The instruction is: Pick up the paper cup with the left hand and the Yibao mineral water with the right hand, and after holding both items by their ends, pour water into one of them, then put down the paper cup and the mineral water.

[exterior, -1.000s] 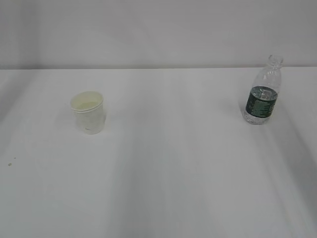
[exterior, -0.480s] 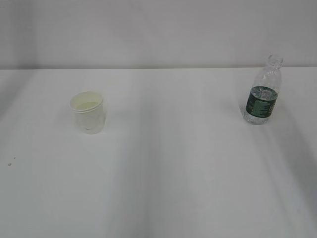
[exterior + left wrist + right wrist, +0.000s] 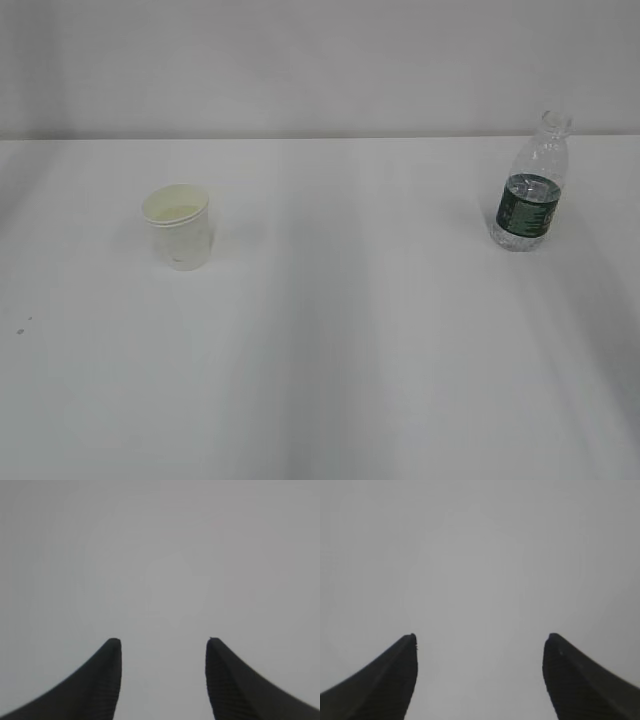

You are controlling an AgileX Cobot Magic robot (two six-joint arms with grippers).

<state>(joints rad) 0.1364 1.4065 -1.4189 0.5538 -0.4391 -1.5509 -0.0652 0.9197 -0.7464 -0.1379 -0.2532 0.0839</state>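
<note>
Paper cup (image 3: 178, 227): stands upright on the white tabletop (image 3: 340, 340), left part of the exterior view; long axis vertical, mouth up, cream inside visible, taper narrowing toward the base.
Yibao mineral water (image 3: 531, 188): upright at the right, farther back than the cup, well apart from it; long axis vertical, open neck pointing up (no cap), dark green label band around the lower half.
Left end effector (image 3: 164, 641): released, two black fingers (image 3: 107, 680) apart with only blank grey surface between them; grasping nothing. Not visible in the exterior view.
Right end effector (image 3: 480, 637): released, its fingers (image 3: 570, 680) spread wider than the left pair; nothing between them. Also outside the exterior view.
Contact: neither end effector touches cup or bottle.
Tabletop marks: two tiny dark specks (image 3: 20, 331) near the left edge.
</note>
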